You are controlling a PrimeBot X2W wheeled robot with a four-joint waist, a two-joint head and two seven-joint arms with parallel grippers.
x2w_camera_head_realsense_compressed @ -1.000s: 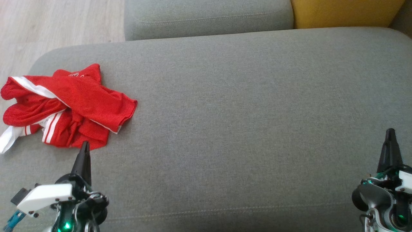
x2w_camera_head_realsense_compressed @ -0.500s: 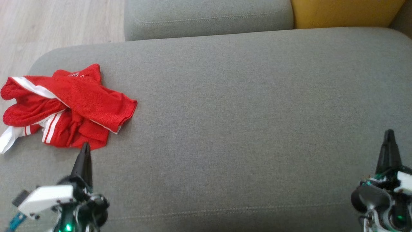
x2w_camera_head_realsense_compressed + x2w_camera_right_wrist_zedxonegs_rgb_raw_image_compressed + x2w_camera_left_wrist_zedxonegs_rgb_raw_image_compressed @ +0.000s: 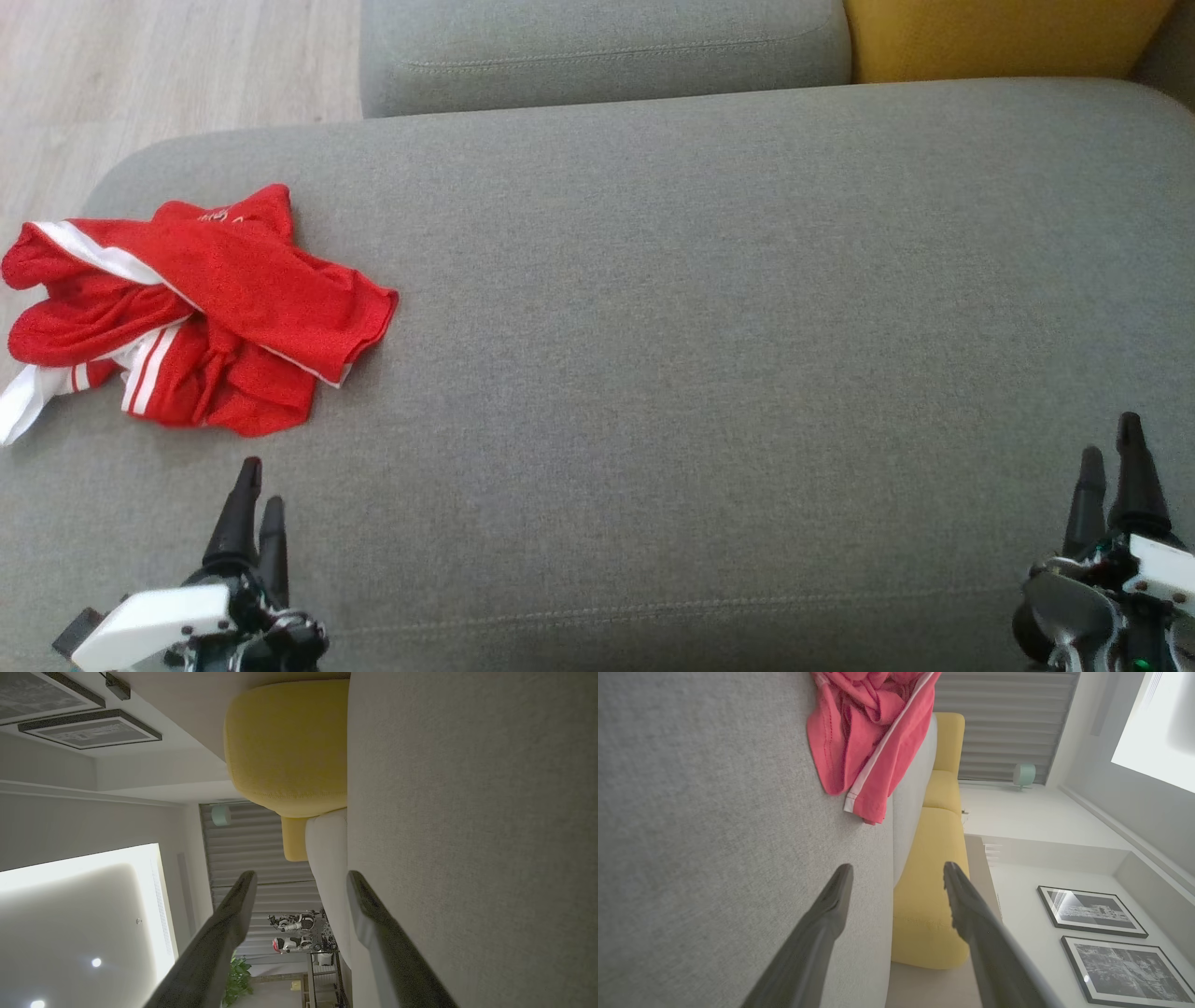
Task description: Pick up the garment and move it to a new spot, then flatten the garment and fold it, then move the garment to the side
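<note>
The crumpled red mesh garment with white stripes (image 3: 201, 313) lies bunched at the left end of the broad grey fabric sofa cushion (image 3: 709, 308). One white strip trails at the cushion's left edge, near the pale wooden floor (image 3: 168, 65). To the garment's right, open cushion runs to the far side, bounded behind by a grey back cushion (image 3: 597, 47) and a yellow cushion (image 3: 999, 37). The left gripper (image 3: 261, 485) points at the garment's near hem without touching it, its fingers spread on nothing. The right gripper (image 3: 1110, 437) is at the front right, well apart from the garment, its fingers likewise parted.
</note>
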